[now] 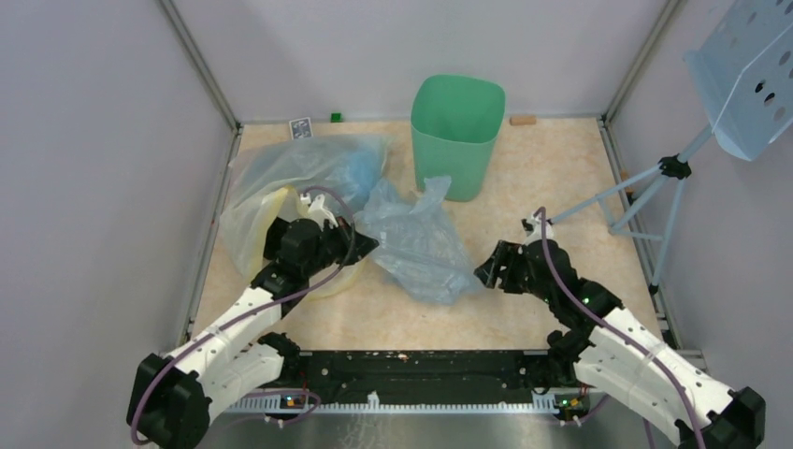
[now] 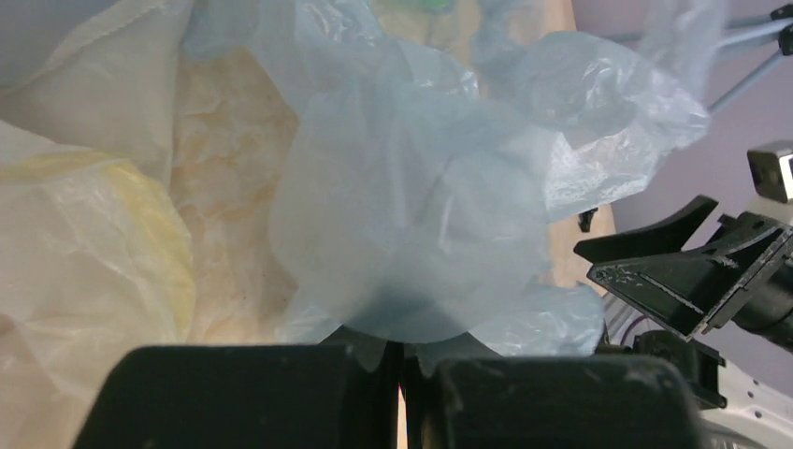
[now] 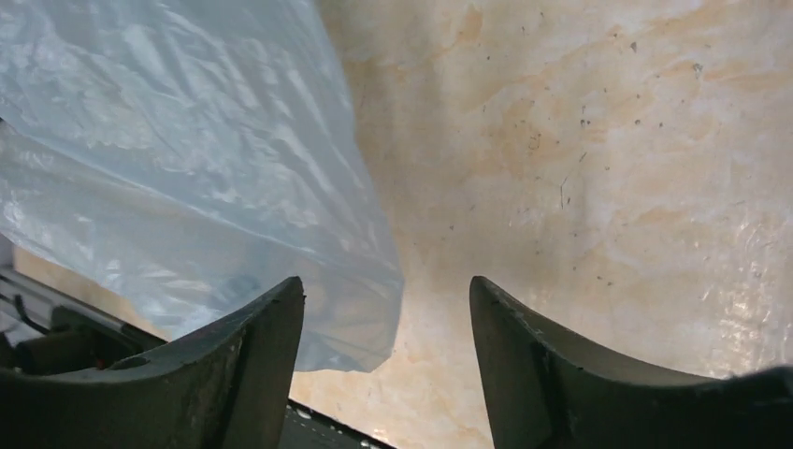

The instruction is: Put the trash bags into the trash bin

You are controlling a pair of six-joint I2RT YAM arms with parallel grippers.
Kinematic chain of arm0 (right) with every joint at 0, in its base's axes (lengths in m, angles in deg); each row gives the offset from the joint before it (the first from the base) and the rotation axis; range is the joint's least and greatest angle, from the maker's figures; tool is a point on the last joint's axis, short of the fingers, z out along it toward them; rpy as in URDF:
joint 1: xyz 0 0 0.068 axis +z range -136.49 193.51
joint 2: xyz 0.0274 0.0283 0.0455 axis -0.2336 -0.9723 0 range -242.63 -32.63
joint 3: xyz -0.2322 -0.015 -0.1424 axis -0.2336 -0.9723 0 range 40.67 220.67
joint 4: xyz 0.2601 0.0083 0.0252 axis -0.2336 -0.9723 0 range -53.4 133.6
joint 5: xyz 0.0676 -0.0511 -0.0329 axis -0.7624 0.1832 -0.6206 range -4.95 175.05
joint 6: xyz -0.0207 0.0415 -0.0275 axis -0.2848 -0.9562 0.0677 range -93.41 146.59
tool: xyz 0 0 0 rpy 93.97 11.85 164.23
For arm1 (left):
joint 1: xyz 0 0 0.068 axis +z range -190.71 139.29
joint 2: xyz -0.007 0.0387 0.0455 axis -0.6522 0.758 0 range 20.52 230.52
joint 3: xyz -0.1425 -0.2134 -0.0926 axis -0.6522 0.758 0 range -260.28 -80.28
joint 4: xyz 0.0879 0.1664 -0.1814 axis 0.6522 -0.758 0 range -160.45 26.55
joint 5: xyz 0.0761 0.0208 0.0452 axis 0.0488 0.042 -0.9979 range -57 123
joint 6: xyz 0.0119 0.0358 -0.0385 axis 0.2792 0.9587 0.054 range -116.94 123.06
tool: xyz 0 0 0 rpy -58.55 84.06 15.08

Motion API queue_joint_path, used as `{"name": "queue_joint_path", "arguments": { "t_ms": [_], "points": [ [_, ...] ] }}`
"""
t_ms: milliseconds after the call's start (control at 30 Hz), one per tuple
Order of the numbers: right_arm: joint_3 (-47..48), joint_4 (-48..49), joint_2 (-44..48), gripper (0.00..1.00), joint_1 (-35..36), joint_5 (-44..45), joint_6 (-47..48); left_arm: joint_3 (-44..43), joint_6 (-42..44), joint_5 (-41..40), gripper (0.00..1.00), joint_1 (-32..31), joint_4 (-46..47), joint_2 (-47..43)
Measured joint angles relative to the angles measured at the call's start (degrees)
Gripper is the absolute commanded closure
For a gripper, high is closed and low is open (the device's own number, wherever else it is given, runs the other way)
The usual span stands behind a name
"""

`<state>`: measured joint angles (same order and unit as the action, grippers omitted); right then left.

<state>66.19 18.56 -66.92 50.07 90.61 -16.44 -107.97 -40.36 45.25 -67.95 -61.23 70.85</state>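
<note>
Blue trash bag [image 1: 421, 245] is hanging crumpled above the surface [image 1: 542, 178], just in front of the green trash bin [image 1: 455, 131]. Left fingers [image 2: 234, 398] look pinched shut on its edge, hard to be sure though. Right fingers [image 3: 252, 365] are wide open beside it, holding nothing.

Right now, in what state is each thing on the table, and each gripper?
trash bag, crumpled, hanging above the table, one edge pinched
trash bin, upright, open at the top, no bag visible inside
clear yellow-tinted bag, crumpled, lying flat at the left
left gripper, fingers shut on the trash bag
right gripper, fingers open, holding nothing, beside the trash bag's edge
</note>
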Motion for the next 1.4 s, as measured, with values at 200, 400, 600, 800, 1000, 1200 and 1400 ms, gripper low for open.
{"name": "queue_joint_path", "arguments": {
  "t_ms": [200,400,600,800,1000,1200,1400],
  "points": [
    [6.2,-1.0,-6.3,0.22,0.0,-7.3,8.4,0.2,-1.9,5.0,1.0,0.1,5.2,6.1],
    [7.6,-0.5,-6.9,0.25,0.6,-14.7,12.9,0.2,-4.9,6.3,0.99,-0.5,10.1,9.9],
    [7.5,0.8,-11.3,0.32,2.1,-19.6,15.5,-3.7,-4.7,7.5,0.98,-3.3,10.8,16.9],
    [6.0,3.6,-15.2,0.38,6.4,-21.4,16.0,-7.5,-4.3,8.3,0.98,-4.0,11.4,20.3],
    [3.3,9.1,-16.0,0.32,15.2,-21.7,13.3,-14.7,-1.4,12.2,0.99,-4.7,13.0,28.9],
    [5.0,13.7,-18.7,0.25,25.3,-18.4,11.1,-30.8,10.1,18.4,0.95,-6.9,3.9,40.6],
    [11.4,5.9,-13.9,0.25,25.6,-6.6,11.6,-45.9,25.4,20.3,0.93,-8.1,-13.7,45.5]
  ]
}}
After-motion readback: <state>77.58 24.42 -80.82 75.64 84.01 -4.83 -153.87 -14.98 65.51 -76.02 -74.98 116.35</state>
